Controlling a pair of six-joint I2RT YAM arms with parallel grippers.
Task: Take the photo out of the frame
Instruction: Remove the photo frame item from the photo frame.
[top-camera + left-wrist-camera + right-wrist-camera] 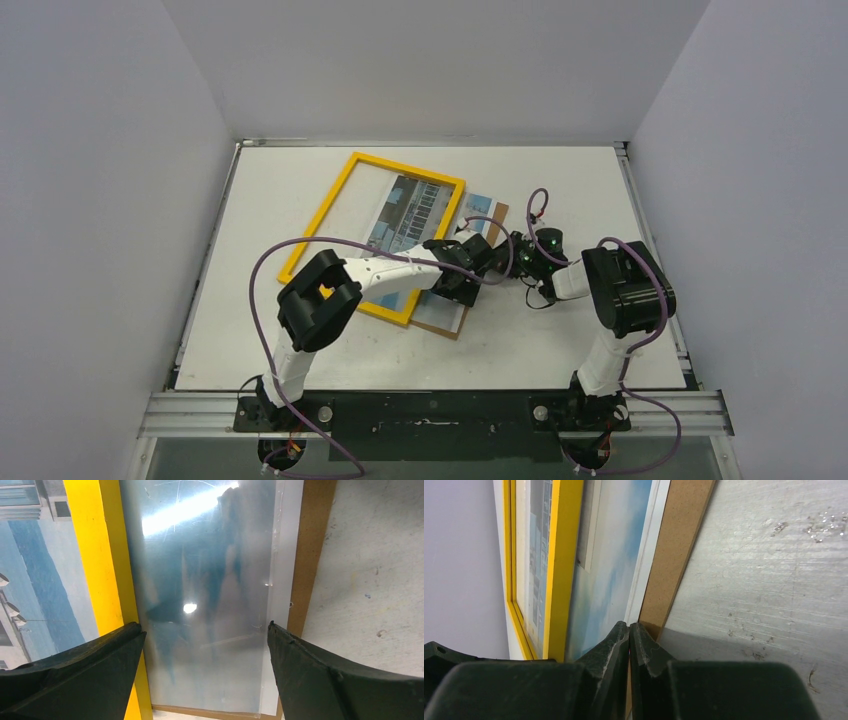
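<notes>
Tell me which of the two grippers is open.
The left gripper: its fingers stand wide apart above the glossy sheet beside the yellow frame. The right gripper has its fingers pressed together by the edge of the brown backing board.

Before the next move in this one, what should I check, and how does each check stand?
1. Left claw open: ok, its fingers stand wide apart over the glossy sheet.
2. Right claw shut: ok, tips together at the edge of the backing board.
3. Right claw pinching something: cannot tell.
4. The frame clear of the photo: not ok, its yellow bar lies across the print.
5. Photo edge exposed beside the frame: ok, seen from above.
6. Photo loose from the backing board: cannot tell.
</notes>
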